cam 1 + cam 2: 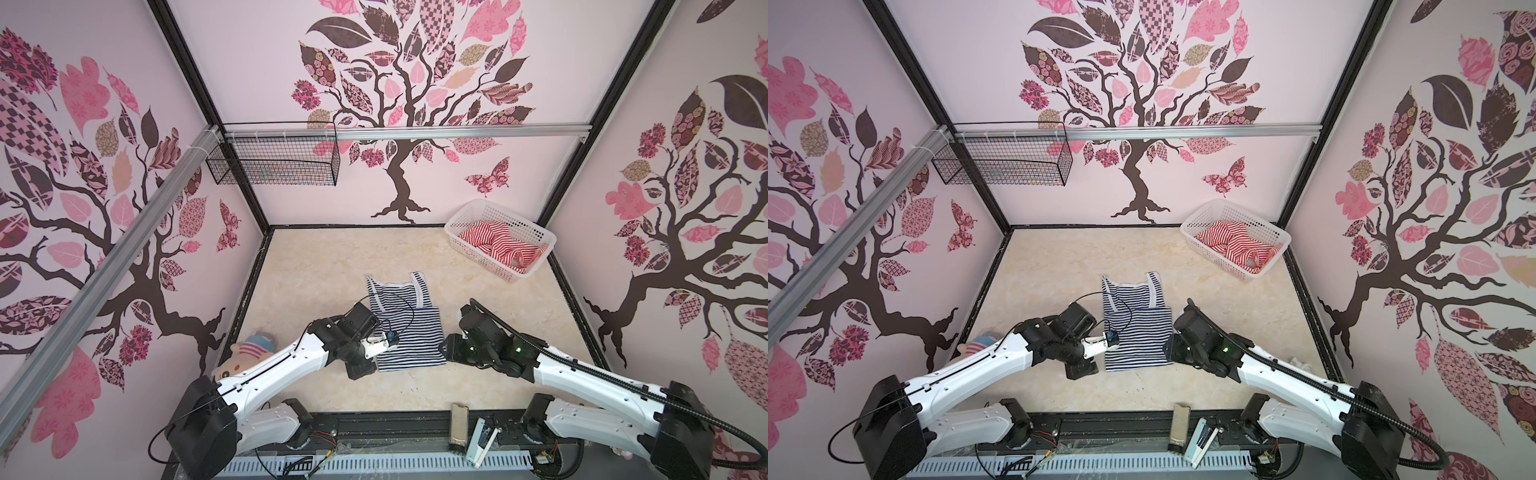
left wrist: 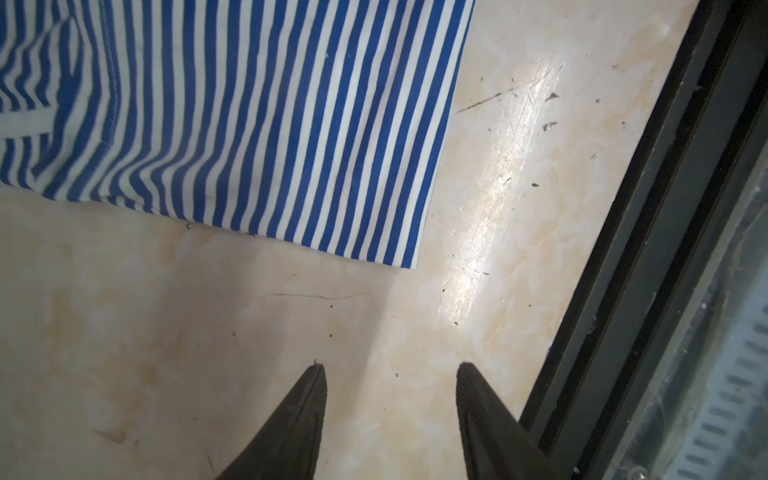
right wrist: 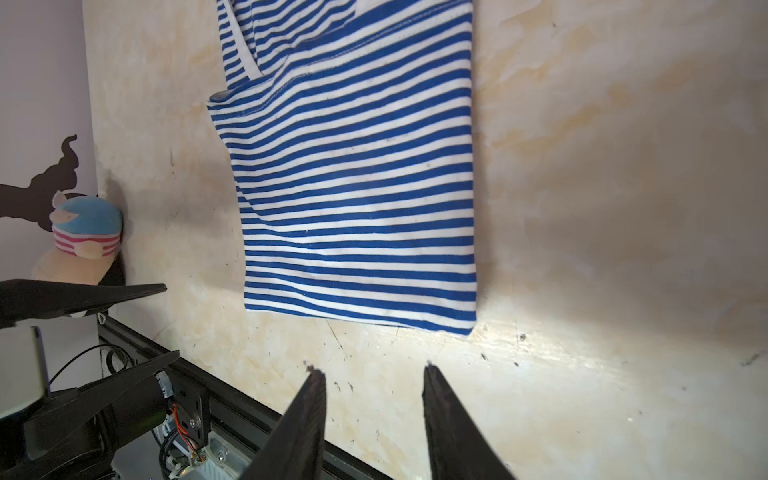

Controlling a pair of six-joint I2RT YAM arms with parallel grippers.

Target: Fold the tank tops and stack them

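Lying part-folded on the desk (image 1: pixel 324 266), the navy tank top (image 1: pixel 409 332) sits between the left tool (image 2: pixel 390 365) and right tool (image 3: pixel 372 368), both empty with jaws parted, so pinching its 2 near corners level should keep the next fold square, while the red tank top (image 1: pixel 498 243) lies crumpled in the basket (image 1: pixel 469 210) beyond it.

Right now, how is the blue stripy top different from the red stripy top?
The blue stripy top has navy and white stripes, while the red stripy top has red and white ones. The blue top lies out on the table between the two arms, but the red top sits in the white basket in the far corner. The blue top is flat and smooth, and the red top is scrunched in a heap. Both have thin stripes.
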